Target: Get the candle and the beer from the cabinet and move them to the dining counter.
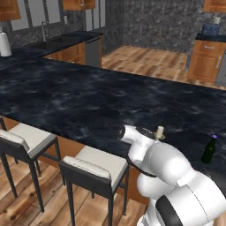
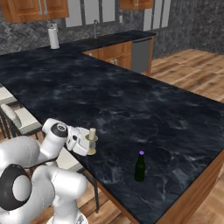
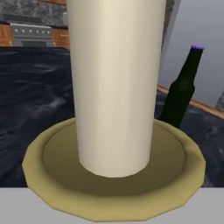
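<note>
I see two white-cushioned stools (image 1: 95, 170) with dark frames standing side by side on the wood plank floor (image 1: 145, 59). A white paper-towel roll (image 2: 53, 37) stands upright on the far tabletop, well apart from a faucet (image 2: 95, 27) over the sink. A grey dishwasher (image 2: 141, 54) sits among wooden base cabinets (image 1: 206, 62), and I make out a stove (image 3: 30, 35).

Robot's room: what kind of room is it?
A kitchen, it seems: a long black counter with stools, a sink tap, wooden cupboards and a paper-towel roll.
</note>
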Controlling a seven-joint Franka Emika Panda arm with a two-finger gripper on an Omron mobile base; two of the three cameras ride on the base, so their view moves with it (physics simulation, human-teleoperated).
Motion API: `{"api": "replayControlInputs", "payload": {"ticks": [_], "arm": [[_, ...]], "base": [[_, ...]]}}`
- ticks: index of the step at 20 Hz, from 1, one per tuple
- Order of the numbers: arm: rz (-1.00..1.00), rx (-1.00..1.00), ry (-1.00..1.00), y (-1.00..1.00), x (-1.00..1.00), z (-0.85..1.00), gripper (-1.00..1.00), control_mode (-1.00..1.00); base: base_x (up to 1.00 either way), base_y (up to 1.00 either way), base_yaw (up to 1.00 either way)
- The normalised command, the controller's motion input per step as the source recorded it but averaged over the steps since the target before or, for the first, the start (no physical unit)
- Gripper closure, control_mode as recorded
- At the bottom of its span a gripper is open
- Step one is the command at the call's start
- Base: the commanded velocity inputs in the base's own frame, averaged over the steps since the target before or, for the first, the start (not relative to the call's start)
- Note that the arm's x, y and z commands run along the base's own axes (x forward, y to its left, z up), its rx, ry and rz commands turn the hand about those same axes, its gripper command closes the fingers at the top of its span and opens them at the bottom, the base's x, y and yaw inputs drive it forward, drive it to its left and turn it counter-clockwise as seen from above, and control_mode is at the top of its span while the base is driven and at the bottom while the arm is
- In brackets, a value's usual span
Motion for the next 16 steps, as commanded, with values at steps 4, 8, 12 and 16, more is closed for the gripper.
{"api": "replayControlInputs", "payload": {"ticks": [4,8,12,16], "arm": [[0.0,-0.03,0.0,-0.12,0.01,-0.26,1.0,-1.0],[0.0,-0.04,0.0,-0.14,0.0,-0.3,1.0,-1.0],[-0.01,-0.04,0.0,-0.08,0.0,-0.29,1.0,-1.0],[-0.03,-0.04,0.0,-0.05,0.01,-0.29,1.0,-1.0]], "base": [[0.0,0.0,0.0],[0.0,0.0,0.0],[0.0,0.0,0.0],[0.0,0.0,0.0]]}}
